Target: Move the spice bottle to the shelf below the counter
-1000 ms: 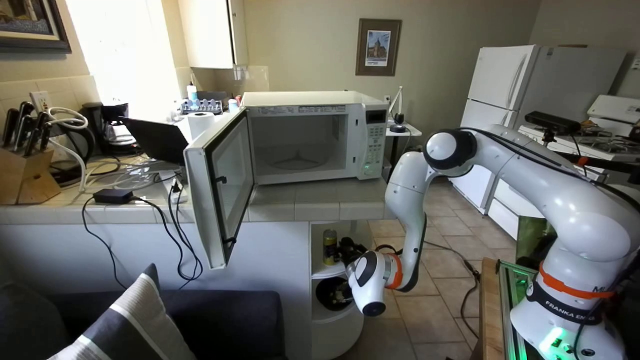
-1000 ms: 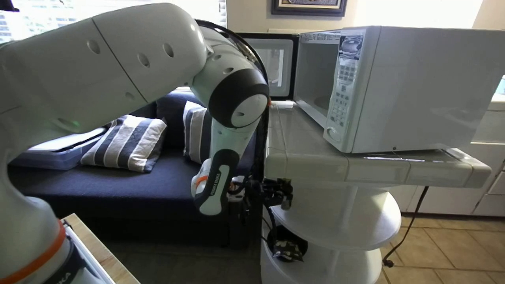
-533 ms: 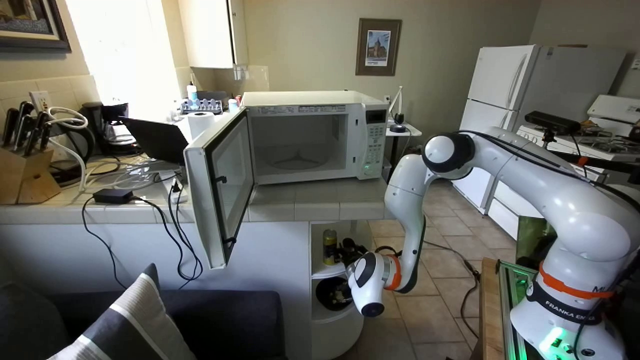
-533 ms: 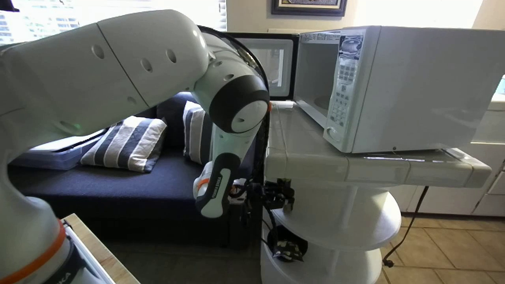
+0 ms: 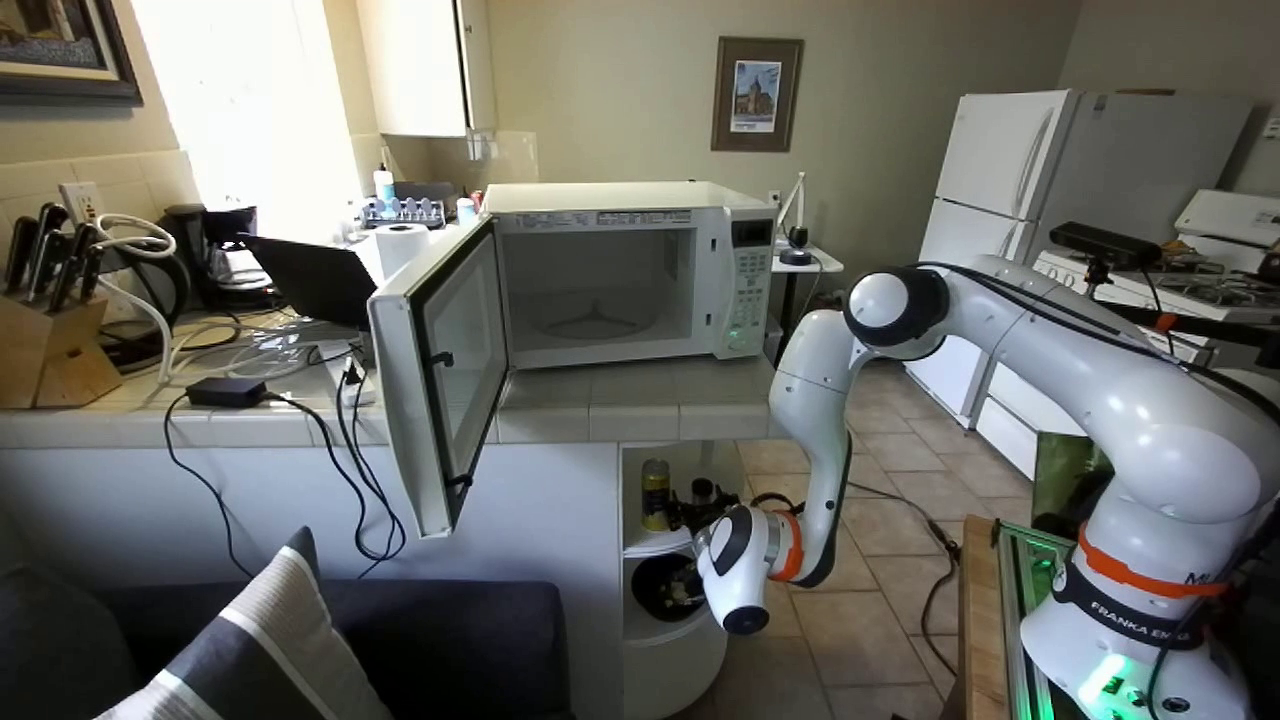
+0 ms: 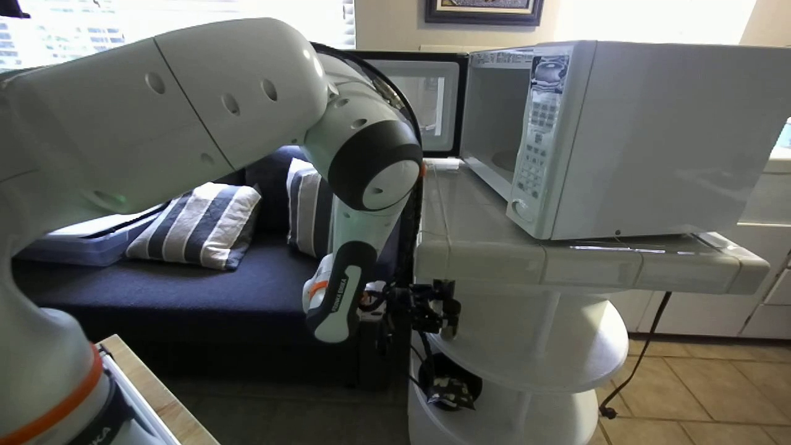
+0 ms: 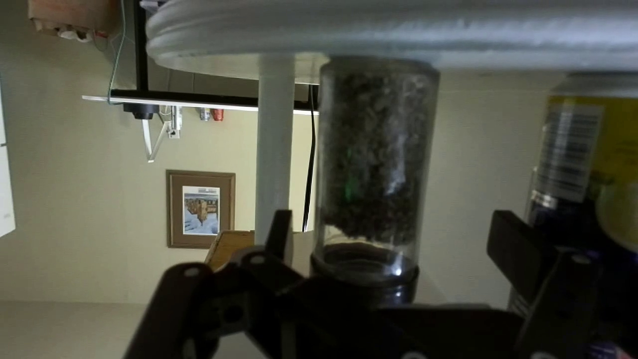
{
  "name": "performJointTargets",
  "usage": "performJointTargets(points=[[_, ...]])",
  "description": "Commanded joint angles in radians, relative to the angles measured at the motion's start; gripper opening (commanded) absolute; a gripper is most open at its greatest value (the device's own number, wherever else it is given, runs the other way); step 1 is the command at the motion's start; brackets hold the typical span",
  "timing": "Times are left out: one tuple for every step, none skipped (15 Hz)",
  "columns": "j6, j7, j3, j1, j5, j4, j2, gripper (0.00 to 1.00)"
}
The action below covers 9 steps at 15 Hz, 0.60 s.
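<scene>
My black gripper [image 7: 392, 233] has just let go, jaws spread clear of the dark-filled glass spice bottle [image 7: 374, 159] upright on the white rounded shelf [image 7: 398, 31], so placement looks done.

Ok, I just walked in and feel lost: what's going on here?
A Franka arm has its gripper at the upper rounded shelf below the counter. The jaws stand open either side of a clear spice bottle, not gripping it; it stands upright on that shelf near a yellow-labelled container.
</scene>
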Motion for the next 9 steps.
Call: performJointTargets(points=[[0.015, 0.029, 0.004, -0.007, 0.0, 0.005, 0.012, 1.0], [0.016, 0.029, 0.006, -0.009, 0.0, 0.003, 0.011, 1.0], [0.02, 0.029, 0.006, -0.013, 0.0, -0.001, 0.011, 1.0], [0.022, 0.03, 0.006, -0.012, 0.0, -0.002, 0.01, 1.0], [0.025, 0.029, 0.006, -0.01, 0.0, -0.001, 0.008, 1.0], [0.028, 0.029, 0.008, -0.002, 0.0, 0.004, 0.004, 1.0], [0.043, 0.029, 0.009, 0.017, 0.0, 0.013, -0.008, 1.0], [0.058, 0.029, 0.01, 0.028, 0.0, 0.016, -0.015, 1.0], [0.081, 0.029, 0.012, 0.043, 0.0, 0.018, -0.027, 1.0]])
